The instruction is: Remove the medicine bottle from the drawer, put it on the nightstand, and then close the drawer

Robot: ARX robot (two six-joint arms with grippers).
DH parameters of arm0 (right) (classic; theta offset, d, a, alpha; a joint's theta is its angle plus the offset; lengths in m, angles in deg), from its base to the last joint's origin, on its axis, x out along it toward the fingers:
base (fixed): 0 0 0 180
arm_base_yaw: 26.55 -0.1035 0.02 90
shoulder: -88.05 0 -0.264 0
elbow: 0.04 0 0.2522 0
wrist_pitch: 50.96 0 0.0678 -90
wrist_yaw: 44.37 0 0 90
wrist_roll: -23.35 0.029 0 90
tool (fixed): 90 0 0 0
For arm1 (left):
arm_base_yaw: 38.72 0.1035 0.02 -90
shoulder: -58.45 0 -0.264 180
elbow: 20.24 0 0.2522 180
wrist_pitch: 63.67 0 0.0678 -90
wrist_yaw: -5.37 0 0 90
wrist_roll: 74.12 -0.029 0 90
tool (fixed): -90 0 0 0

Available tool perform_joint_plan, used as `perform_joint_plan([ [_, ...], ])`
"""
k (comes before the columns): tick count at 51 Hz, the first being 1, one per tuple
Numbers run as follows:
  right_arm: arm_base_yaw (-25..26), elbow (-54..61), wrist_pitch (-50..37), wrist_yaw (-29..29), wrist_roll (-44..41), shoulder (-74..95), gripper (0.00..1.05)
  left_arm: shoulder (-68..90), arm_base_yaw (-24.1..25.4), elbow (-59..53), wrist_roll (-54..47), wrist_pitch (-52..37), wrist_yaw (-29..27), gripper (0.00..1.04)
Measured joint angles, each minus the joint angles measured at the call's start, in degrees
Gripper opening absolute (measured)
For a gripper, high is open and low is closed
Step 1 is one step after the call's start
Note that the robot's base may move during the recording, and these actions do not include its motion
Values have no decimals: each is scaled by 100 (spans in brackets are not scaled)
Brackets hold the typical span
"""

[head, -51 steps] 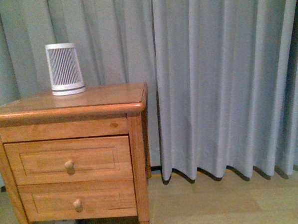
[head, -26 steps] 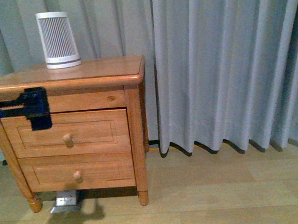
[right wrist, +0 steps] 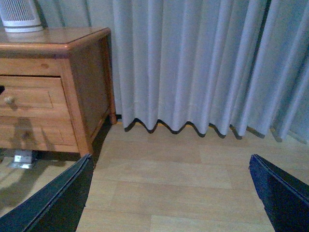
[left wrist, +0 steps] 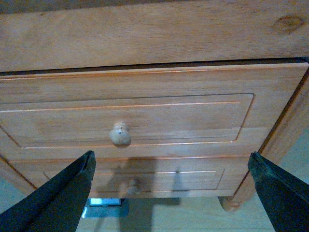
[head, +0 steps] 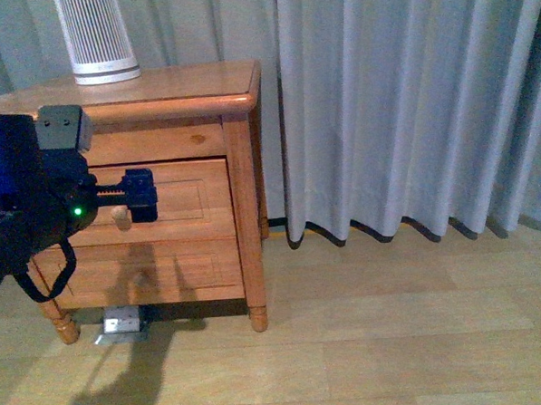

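Observation:
The nightstand point(head: 183, 85) stands at the left in the front view. Its upper drawer point(head: 193, 202) looks shut, so the medicine bottle is hidden. My left gripper point(head: 141, 196) hovers open just in front of that drawer's panel, beside the round knob point(head: 121, 218). In the left wrist view the drawer point(left wrist: 183, 116) fills the frame, and the knob point(left wrist: 119, 135) sits a little ahead of the left gripper point(left wrist: 171, 159), apart from both fingers. My right gripper point(right wrist: 171, 162) is open over bare floor, away from the nightstand point(right wrist: 87, 72), and does not show in the front view.
A tall white slatted cylinder point(head: 97, 39) stands at the back of the nightstand top. The shallower lower drawer point(head: 183, 266) is shut. A small white box point(head: 121, 324) lies on the floor under the cabinet. Grey curtains point(head: 411, 104) hang behind, above wooden floor point(head: 378, 342).
My left arm has come in from the left and moved right to the front of the upper drawer. The view has shifted, so the nightstand sits higher in the frame.

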Motion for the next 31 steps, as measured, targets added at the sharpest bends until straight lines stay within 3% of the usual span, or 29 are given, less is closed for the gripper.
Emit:
perform_joint_plan([
  [31, 0, 0, 0, 0, 0, 0, 98, 1858, 382, 2306, -221, 767, 83, 98],
])
